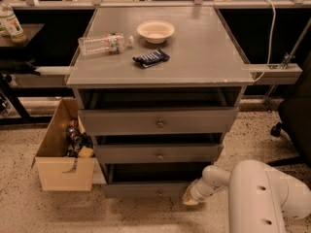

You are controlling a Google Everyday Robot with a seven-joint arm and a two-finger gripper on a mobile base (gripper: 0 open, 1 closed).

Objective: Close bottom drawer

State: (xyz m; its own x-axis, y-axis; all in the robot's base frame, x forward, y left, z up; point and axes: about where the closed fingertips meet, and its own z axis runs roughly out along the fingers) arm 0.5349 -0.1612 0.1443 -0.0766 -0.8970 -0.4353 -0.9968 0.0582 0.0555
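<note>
Where the white arm (265, 198) reaches in from the lower right, the gripper (191, 198) sits low, just above the floor (136, 217), at the right end of the bottom drawer (146, 190). Its tan tip lies against or just beside that drawer's front corner; I cannot tell if they touch, nor whether the gripper is open or closed. It holds nothing that shows.

The bottom drawer stands pulled out, its narrow flat grey front low in the cabinet with a small round knob at the centre and a dark gap behind it. Above it the middle drawer (121, 153) and the top drawer (116, 122) are also partly out, each a plain matte grey panel with a round metal knob; the top one has the widest and tallest front.

The arm's casing is smooth, rounded and glossy white, swelling into a fat shell near the frame's edge. The cabinet top (209, 52) is a flat grey slab with a pale edge. On it rest a shallow cream bowl (155, 31), a clear plastic bottle (103, 43) lying on its side, and a dark blue snack packet (151, 58). An open cardboard box (58, 171) with clutter inside stands against the cabinet's left side. The floor is pale speckled terrazzo.
</note>
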